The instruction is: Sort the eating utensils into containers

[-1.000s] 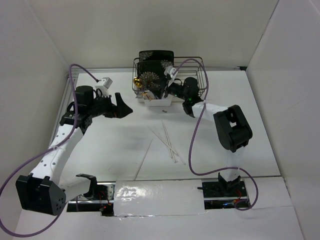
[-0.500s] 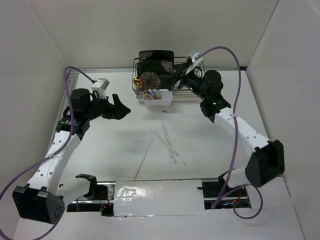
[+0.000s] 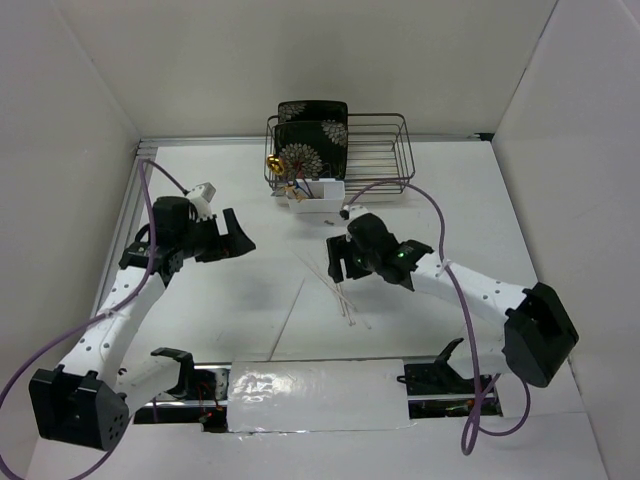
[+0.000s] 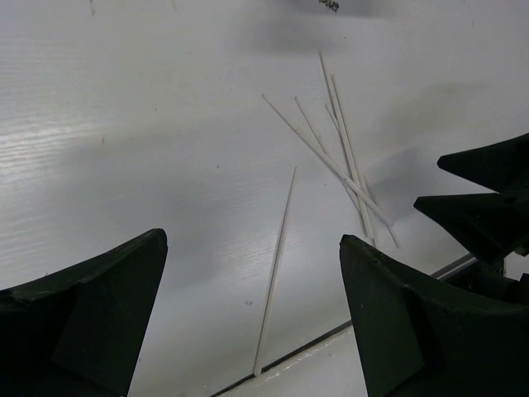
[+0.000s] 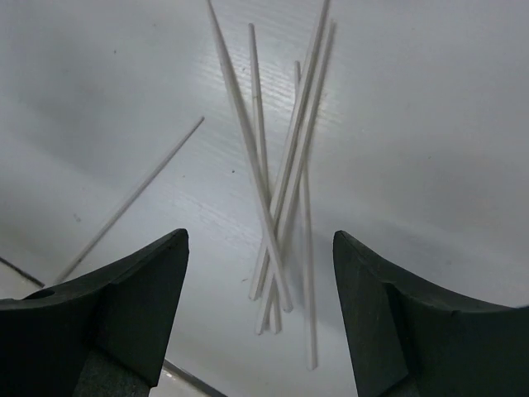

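Mostly, the utensils standing in the white caddy (image 3: 315,203) are too small to sort out from the top view. Only the round bowl of a gold spoon (image 3: 272,162) reads clearly, and its handle is lost among the other pieces. The caddy sits well beyond both grippers, against the front of the black wire rack (image 3: 385,150). That rack's wires partly screen the black floral plates (image 3: 312,140) standing in it.

The left gripper (image 3: 238,232) (image 4: 252,237) is spread wide with nothing between its fingers. Its wrist view cuts both fingers off at the bottom edge. A lone chopstick (image 4: 277,265) (image 3: 290,315) lies on the white table (image 3: 200,300) below the gap, and its near end meets the table's edge strip. A small dark speck (image 4: 328,5) at the top of that view is cropped and cannot be identified.

The right gripper (image 3: 335,262) (image 5: 260,235) is also released and holds nothing. It hangs directly over the crossed bundle of pale chopsticks (image 5: 277,182) (image 3: 335,280) (image 4: 347,157). They overlap so closely that their number is hard to tell. Some of their far ends run out of the top of the right wrist view. The lone chopstick (image 5: 136,194) lies off to this gripper's left, apart from the bundle. In the left wrist view, black pointed shapes at the right edge are the right gripper's fingers (image 4: 488,198), cut off by the frame.
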Available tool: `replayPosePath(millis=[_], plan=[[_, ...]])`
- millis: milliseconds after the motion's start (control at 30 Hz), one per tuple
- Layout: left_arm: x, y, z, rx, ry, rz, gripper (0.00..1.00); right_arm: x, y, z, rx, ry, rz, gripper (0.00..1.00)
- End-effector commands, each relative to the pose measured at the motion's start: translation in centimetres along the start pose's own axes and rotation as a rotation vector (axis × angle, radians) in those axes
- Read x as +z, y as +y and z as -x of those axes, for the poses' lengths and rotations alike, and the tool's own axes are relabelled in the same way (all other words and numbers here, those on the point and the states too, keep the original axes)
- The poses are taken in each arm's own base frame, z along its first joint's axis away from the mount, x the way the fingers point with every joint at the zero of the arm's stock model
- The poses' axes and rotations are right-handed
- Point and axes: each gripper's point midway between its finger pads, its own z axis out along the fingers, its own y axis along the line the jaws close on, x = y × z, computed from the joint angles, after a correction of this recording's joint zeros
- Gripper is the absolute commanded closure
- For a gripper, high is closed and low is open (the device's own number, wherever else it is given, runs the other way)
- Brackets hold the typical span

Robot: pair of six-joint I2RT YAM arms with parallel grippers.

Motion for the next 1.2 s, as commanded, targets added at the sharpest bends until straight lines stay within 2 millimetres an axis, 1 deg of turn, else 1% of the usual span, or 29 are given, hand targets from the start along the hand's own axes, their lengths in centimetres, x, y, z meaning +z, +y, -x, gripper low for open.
replayPosePath(millis=[0, 67, 100, 133, 167, 300, 333, 367, 400, 433, 467, 533, 567, 600, 667, 700, 767, 800, 833, 867, 900, 933, 967, 1000, 1033, 1067, 1100, 1133, 1167], plan=[[-0.6, -0.3, -0.3, -0.024, -0.008, -0.008, 0.02, -0.9, 0.5, 0.5, 0.033, -0.024, -0.051, 0.23], [-0.7, -0.7, -0.8, -0.037, 0.0, -0.037, 0.02, 0.2, 0.2, -1.3, 0.001, 0.036, -0.078, 0.24], [-0.5, -0.6, -1.2, -0.047, 0.008, -0.038, 0.03, 0.6, 0.7, -2.3, -0.024, 0.057, -0.068, 0.24], [-0.6, -0.6, -1.6, -0.059, 0.011, -0.046, 0.02, 1.2, 0.7, -2.7, -0.036, 0.067, -0.077, 0.23], [-0.6, -0.6, -1.6, -0.064, 0.009, -0.045, 0.03, 1.8, 0.9, -3.7, -0.051, 0.091, -0.078, 0.23], [-0.9, -0.6, -2.3, -0.075, 0.023, -0.047, 0.03, 3.0, 0.0, -4.5, -0.074, 0.11, -0.114, 0.22], [-1.1, -0.7, -2.3, -0.071, 0.02, -0.05, 0.03, 3.2, 0.0, -4.3, -0.081, 0.111, -0.117, 0.22], [-1.2, -0.6, -2.3, -0.067, 0.012, -0.044, 0.03, 3.9, -0.2, -4.8, -0.09, 0.128, -0.124, 0.23], [-1.3, -0.6, -2.3, -0.062, 0.01, -0.043, 0.02, 4.4, 0.2, -4.7, -0.104, 0.134, -0.113, 0.23], [-1.4, -0.5, -2.3, -0.052, 0.01, -0.043, 0.02, 4.4, 0.5, -4.2, -0.107, 0.122, -0.105, 0.25], [-1.3, -0.5, -2.3, -0.05, 0.008, -0.04, 0.02, 5.1, 0.3, -4.8, -0.123, 0.139, -0.111, 0.25], [-1.3, -0.3, -2.3, -0.048, 0.006, -0.035, 0.02, 5.4, 0.5, -4.3, -0.125, 0.13, -0.1, 0.28], [-1.3, -0.2, -2.3, -0.052, 0.006, -0.03, 0.02, 5.9, 0.2, -4.9, -0.132, 0.152, -0.11, 0.31], [-1.2, -0.2, -2.4, -0.055, 0.011, -0.031, 0.02, 6.0, -0.1, -5.1, -0.138, 0.161, -0.115, 0.31], [-1.1, -0.2, -2.3, -0.05, 0.01, -0.034, 0.02, 6.9, -0.5, -6.0, -0.145, 0.198, -0.124, 0.4], [-0.9, -0.2, -2.5, -0.053, 0.016, -0.033, 0.02, 6.9, -0.5, -6.0, -0.148, 0.202, -0.115, 0.4], [-0.8, -0.1, -2.3, -0.049, 0.008, -0.034, 0.02, 7.4, -0.7, -6.6, -0.161, 0.22, -0.113, 0.44], [-0.8, -0.1, -2.3, -0.049, 0.009, -0.033, 0.02, 7.4, -0.7, -6.5, -0.161, 0.219, -0.113, 0.45], [-0.6, 0.0, -2.3, -0.05, 0.012, -0.032, 0.02, 7.8, -0.7, -6.8, -0.169, 0.227, -0.114, 0.51], [-0.6, -0.2, -2.3, -0.045, 0.013, -0.038, 0.02, 7.8, -0.9, -6.7, -0.169, 0.225, -0.116, 0.54], [-0.5, 0.0, -2.3, -0.05, 0.015, -0.034, 0.02, 8.0, -1.0, -7.3, -0.173, 0.241, -0.12, 0.57], [-0.4, 0.0, -2.3, -0.05, 0.016, -0.032, 0.02, 8.4, -0.9, -7.5, -0.178, 0.254, -0.113, 0.62], [-0.4, 0.0, -2.2, -0.051, 0.015, -0.032, 0.02, 8.4, -0.9, -7.5, -0.18, 0.254, -0.113, 0.71], [-0.3, 0.1, -2.3, -0.054, 0.018, -0.033, 0.02, 8.5, -1.1, -8.2, -0.179, 0.275, -0.111, 0.76], [-0.3, 0.1, -2.3, -0.05, 0.015, -0.033, 0.02, 8.6, -0.9, -8.2, -0.179, 0.274, -0.098, 0.81], [-0.1, 0.2, -2.5, -0.055, 0.022, -0.03, 0.02, 8.6, -0.9, -8.7, -0.185, 0.281, -0.089, 0.86], [-0.1, 0.2, -2.5, -0.059, 0.022, -0.03, 0.02, 8.4, -1.1, -8.9, -0.188, 0.282, -0.089, 1.0], [-0.1, 0.2, -2.6, -0.059, 0.024, -0.031, 0.02, 8.4, -1.0, -9.0, -0.187, 0.289, -0.081, 1.0], [0.0, 0.3, -2.8, -0.062, 0.029, -0.031, 0.02, 8.2, -0.5, -8.7, -0.186, 0.279, -0.061, 1.0]])
